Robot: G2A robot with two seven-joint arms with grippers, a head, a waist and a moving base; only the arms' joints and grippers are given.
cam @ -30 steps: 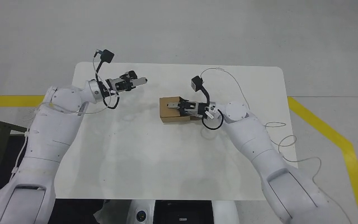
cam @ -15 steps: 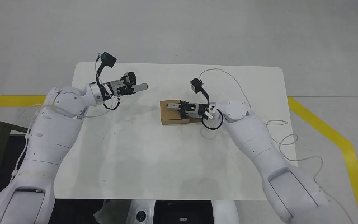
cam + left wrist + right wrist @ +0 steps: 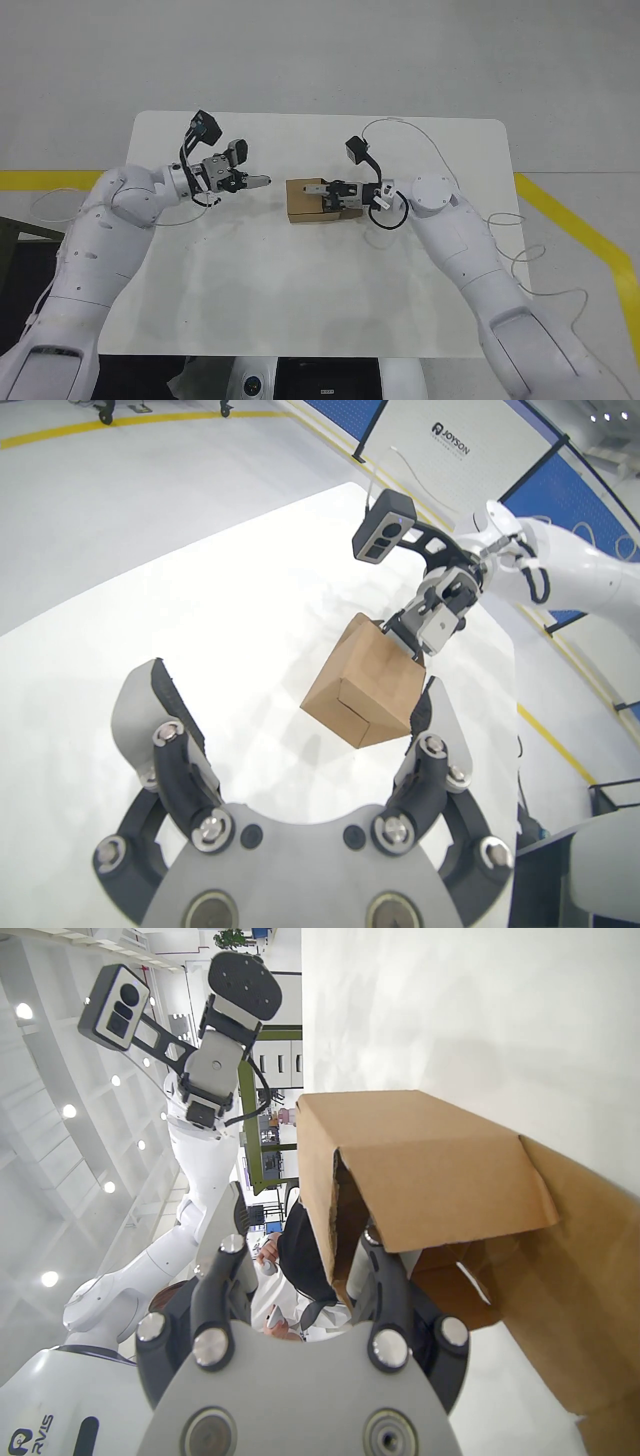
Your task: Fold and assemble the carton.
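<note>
**Fingers (image 3: pixel 170 710) spread on the left gripper (image 3: pixel 295 675); right gripper (image 3: pixel 302 1213) straddles a wall of the carton (image 3: pixel 425 1153)**

Your left gripper (image 3: pixel 250 180) hangs above the counter (image 3: pixel 300 290). Its fingers are wide apart with nothing between them, and it points toward the carton (image 3: pixel 303 208), near it but not touching. The brown carton sits on the counter around the middle. Its tucked, closed end faces your left arm and its open end faces your right arm. Your right gripper's fingers are apart too. One sits inside the open end under a loose flap (image 3: pixel 450 1188). The other (image 3: pixel 240 1218) sits outside the side wall, with a clear gap between it and the cardboard. You cannot tell whether the inner finger presses on the wall.
</note>
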